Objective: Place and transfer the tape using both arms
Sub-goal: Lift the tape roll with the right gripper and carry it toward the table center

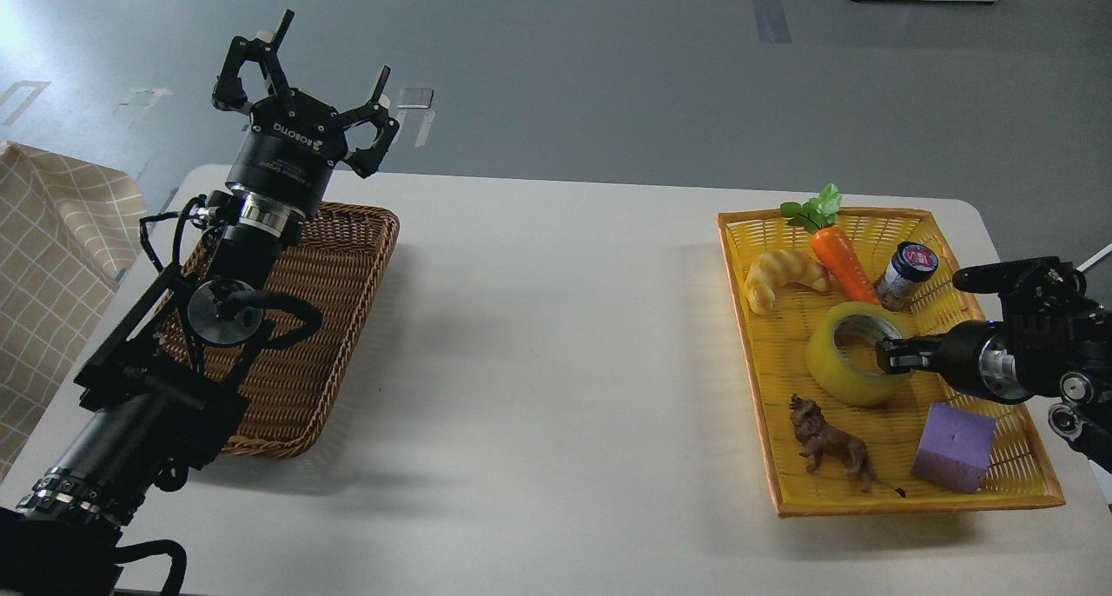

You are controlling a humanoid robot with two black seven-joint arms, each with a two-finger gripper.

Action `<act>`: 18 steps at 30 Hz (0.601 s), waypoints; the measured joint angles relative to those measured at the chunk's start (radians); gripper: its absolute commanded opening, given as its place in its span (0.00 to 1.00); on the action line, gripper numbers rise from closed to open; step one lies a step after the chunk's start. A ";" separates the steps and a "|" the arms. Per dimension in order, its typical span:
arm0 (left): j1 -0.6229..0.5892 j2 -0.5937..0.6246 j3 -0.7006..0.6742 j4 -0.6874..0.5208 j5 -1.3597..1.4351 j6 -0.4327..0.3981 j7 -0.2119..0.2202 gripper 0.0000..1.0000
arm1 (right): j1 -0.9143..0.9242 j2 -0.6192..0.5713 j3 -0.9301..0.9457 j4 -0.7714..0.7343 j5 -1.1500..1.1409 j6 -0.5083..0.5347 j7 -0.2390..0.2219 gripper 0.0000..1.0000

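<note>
The right gripper (895,357) reaches into the tape (858,354), seemingly pinching its wall for lifting; the left gripper (330,70) waits, spread wide.

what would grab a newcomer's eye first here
The bright yellow tray at the right, crowded with a tape roll, carrot, croissant and purple cube. The right gripper reaches into the tape's core. At left, the left gripper is raised, jaws wide, above a brown wicker basket.

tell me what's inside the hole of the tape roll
One of the right gripper fingers reaches into the tape core. The tray floor inside is partly visible.
</note>
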 measured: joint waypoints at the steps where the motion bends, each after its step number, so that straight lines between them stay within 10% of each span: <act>1: 0.000 0.000 0.000 0.000 0.000 0.000 0.000 0.98 | 0.001 -0.001 0.001 0.002 0.001 0.000 0.000 0.00; 18: -0.006 -0.001 0.000 0.000 0.000 0.000 0.000 0.98 | 0.137 -0.126 0.043 0.194 0.016 0.000 0.003 0.00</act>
